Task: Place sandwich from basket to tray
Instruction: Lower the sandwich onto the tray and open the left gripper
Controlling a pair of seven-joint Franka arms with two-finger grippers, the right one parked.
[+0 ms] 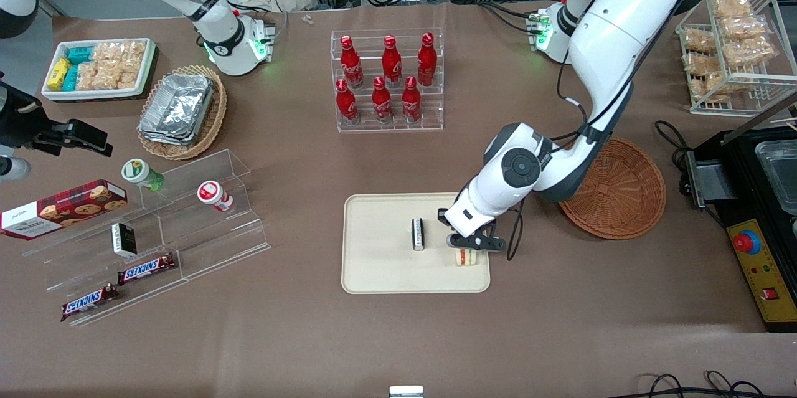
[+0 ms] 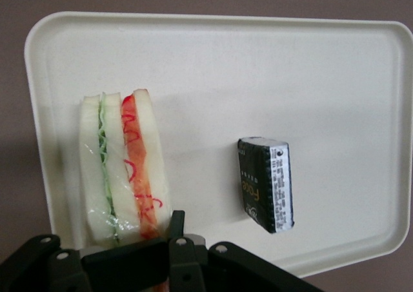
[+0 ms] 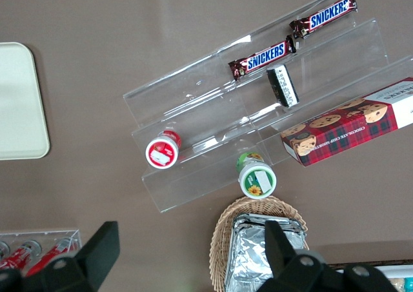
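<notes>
The sandwich [image 1: 466, 256] stands on its edge on the cream tray [image 1: 380, 273], at the tray's end nearest the round reddish-brown basket [image 1: 622, 199]. The basket holds nothing. My left gripper [image 1: 471, 246] is right over the sandwich and shut on nothing. In the left wrist view the sandwich [image 2: 122, 176] shows white bread with green and orange-red filling. Both dark fingers show at the bottom of the view, closed together. The gripper [image 2: 129, 240] is low over the tray [image 2: 213, 60].
A small black packet [image 1: 418, 234] stands on the tray beside the sandwich, also in the left wrist view [image 2: 266, 184]. A rack of red bottles [image 1: 386, 80] stands farther from the front camera. Clear acrylic steps with snacks [image 1: 155, 230] lie toward the parked arm's end.
</notes>
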